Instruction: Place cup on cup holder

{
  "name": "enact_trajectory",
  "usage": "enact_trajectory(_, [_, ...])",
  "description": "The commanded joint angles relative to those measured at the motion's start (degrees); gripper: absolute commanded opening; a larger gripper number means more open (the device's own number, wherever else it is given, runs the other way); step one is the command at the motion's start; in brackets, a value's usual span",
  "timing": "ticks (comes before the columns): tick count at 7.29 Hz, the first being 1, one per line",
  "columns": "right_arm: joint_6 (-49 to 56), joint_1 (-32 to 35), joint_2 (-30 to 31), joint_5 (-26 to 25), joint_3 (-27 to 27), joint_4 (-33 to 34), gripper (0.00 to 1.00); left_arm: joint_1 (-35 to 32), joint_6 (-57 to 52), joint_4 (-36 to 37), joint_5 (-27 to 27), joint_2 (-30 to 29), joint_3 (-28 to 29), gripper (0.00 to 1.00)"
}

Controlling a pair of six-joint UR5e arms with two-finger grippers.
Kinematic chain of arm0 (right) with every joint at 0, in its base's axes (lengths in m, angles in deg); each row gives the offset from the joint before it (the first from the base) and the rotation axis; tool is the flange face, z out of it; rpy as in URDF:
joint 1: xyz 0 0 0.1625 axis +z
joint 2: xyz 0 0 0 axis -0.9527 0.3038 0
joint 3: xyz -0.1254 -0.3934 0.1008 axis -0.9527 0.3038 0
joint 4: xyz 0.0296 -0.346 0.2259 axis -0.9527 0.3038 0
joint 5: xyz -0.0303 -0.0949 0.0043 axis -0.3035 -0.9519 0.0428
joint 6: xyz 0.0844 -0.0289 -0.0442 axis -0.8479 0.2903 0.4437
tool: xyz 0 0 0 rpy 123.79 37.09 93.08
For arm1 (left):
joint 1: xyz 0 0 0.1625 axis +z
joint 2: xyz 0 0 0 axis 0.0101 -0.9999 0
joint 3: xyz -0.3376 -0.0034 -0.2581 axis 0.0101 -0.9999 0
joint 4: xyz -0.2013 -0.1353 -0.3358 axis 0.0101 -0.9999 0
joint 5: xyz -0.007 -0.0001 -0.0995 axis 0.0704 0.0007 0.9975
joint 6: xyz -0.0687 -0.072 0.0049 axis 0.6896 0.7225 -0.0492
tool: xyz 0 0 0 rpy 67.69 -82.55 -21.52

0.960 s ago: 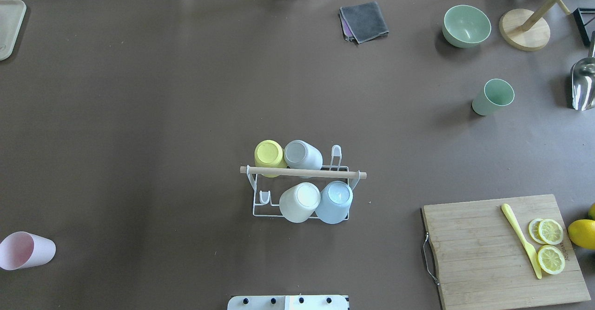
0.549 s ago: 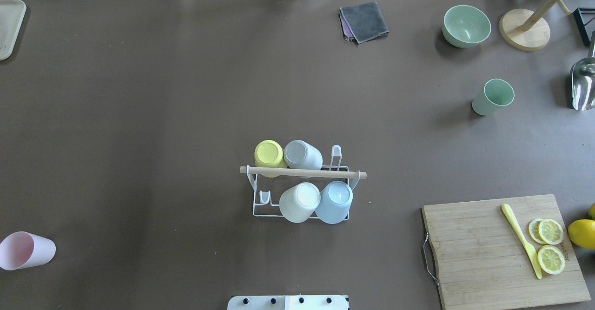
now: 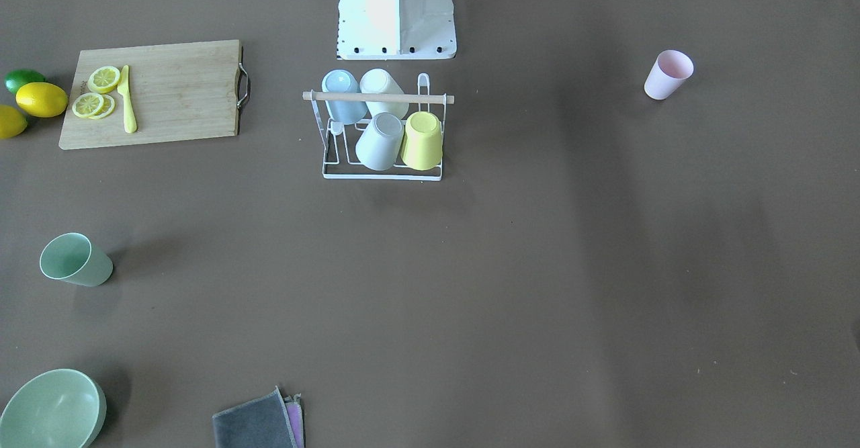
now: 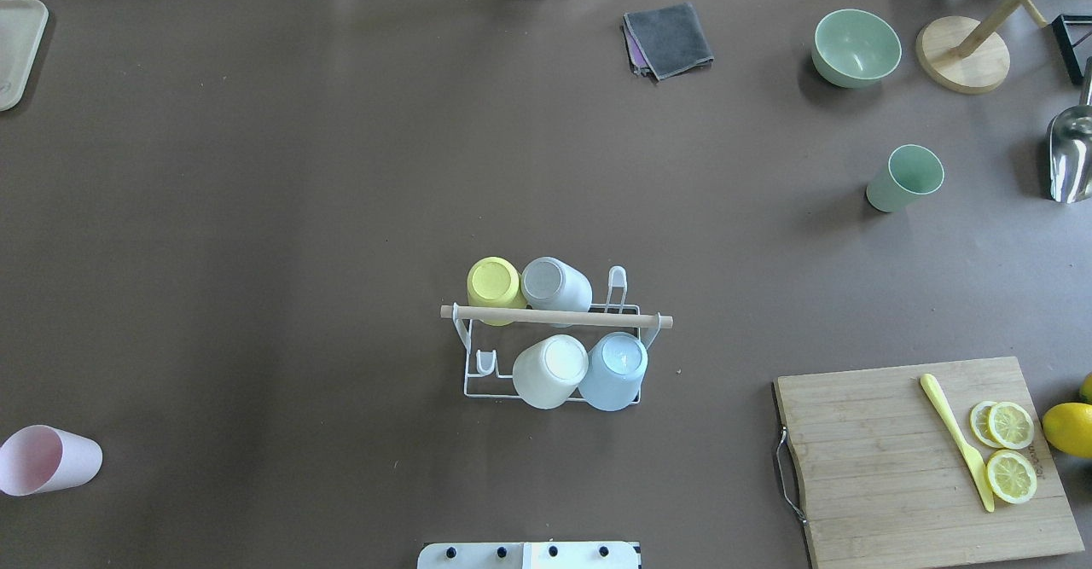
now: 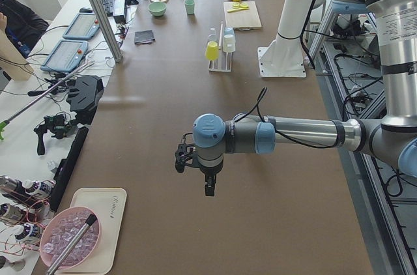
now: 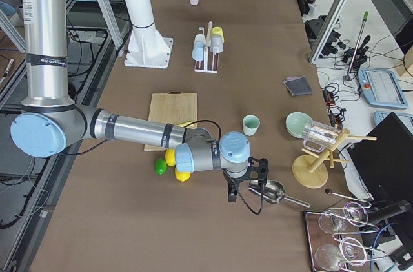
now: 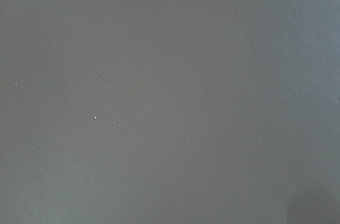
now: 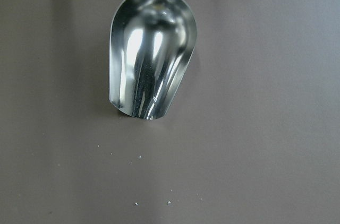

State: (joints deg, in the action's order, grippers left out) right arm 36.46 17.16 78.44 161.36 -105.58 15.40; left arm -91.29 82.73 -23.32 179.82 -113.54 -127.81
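The white wire cup holder (image 4: 554,316) with a wooden rod stands mid-table near the robot base and also shows in the front view (image 3: 376,98). Several cups sit upside down on it: yellow, grey, white and blue. A pink cup (image 4: 47,460) stands far to the left. A green cup (image 4: 906,178) stands far to the right. My left gripper (image 5: 208,187) hangs over the table's left end, seen only in the left side view. My right gripper (image 6: 232,193) hangs by a metal scoop (image 8: 151,59), seen only in the right side view. I cannot tell if either is open.
A wooden cutting board (image 4: 879,467) with lemon slices and a yellow knife lies front right, with lemons (image 4: 1068,429) beside it. A green bowl (image 4: 856,47), a grey cloth (image 4: 670,38) and a wooden stand (image 4: 962,53) are at the back. A tray (image 4: 17,49) is back left.
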Motion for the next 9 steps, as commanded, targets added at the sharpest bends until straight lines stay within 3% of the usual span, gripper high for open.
enact_trajectory(1, [-0.09, 0.00, 0.12, 0.00, -0.07, 0.00, 1.00, 0.44, 0.02, -0.07, -0.50, -0.14, -0.37, 0.98])
enact_trajectory(4, [-0.09, 0.09, 0.12, 0.00, -0.07, 0.00, 1.00, 2.19, 0.02, -0.07, -0.51, -2.95, -1.86, 0.98])
enact_trajectory(5, [-0.09, 0.09, 0.12, 0.00, -0.07, 0.00, 1.00, 5.69, 0.11, 0.54, -0.68, -3.91, -2.39, 0.98])
enact_trajectory(7, [-0.09, 0.00, 0.12, 0.00, -0.07, 0.00, 1.00, 8.97, 0.28, 3.60, -6.71, -8.38, -2.65, 0.98])
enact_trajectory(9, [-0.09, 0.09, 0.12, 0.00, -0.07, 0.00, 1.00, 15.98, 0.20, 14.18, -10.85, -13.38, -5.27, 0.98])
